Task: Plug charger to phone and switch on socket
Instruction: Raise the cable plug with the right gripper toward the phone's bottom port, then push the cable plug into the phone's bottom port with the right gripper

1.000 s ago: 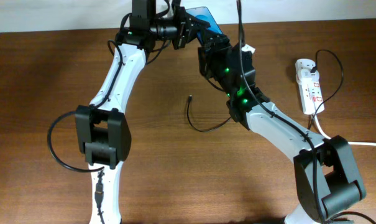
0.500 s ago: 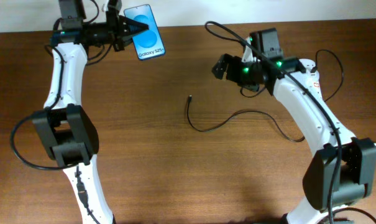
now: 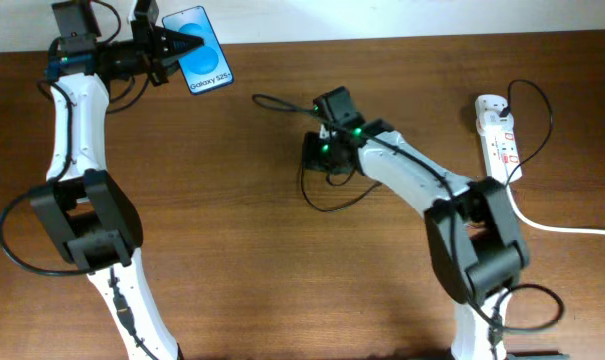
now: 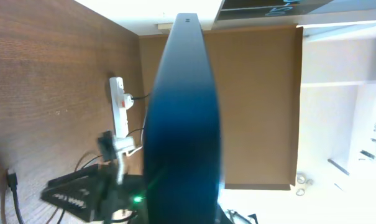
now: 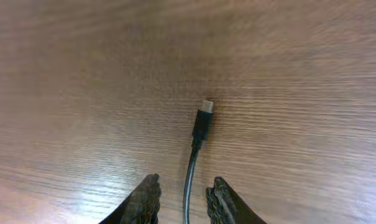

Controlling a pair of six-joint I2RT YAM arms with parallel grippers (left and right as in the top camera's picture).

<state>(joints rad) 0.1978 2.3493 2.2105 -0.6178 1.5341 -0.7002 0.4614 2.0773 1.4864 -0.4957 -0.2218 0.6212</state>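
At 11 o'clock on the table [image 3: 232,260], the left gripper [image 3: 185,45] is clamped on the phone [image 3: 204,62]. It holds the phone over the far edge with the blue screen turned to the overhead camera. In the left wrist view the phone [image 4: 181,124] shows edge-on as a dark blade up the middle. The gripper's own fingers are out of sight there.

Near the table's middle, a little toward 12 o'clock, the right gripper [image 3: 316,155] points down over the free end of the charger [image 3: 327,208]. In the right wrist view its fingers [image 5: 145,198] stand parted, gripping nothing. The charger [image 5: 191,168] runs between them, and its connector tip [image 5: 202,121] lies flat on the wood just ahead. From the tip the cable loops toward 6 o'clock, then sweeps toward 3 o'clock under the arm.

At 2 o'clock, near the right edge, lies the socket [image 3: 497,135], well apart from both grippers. Its white cord [image 3: 562,228] trails off toward 4 o'clock.
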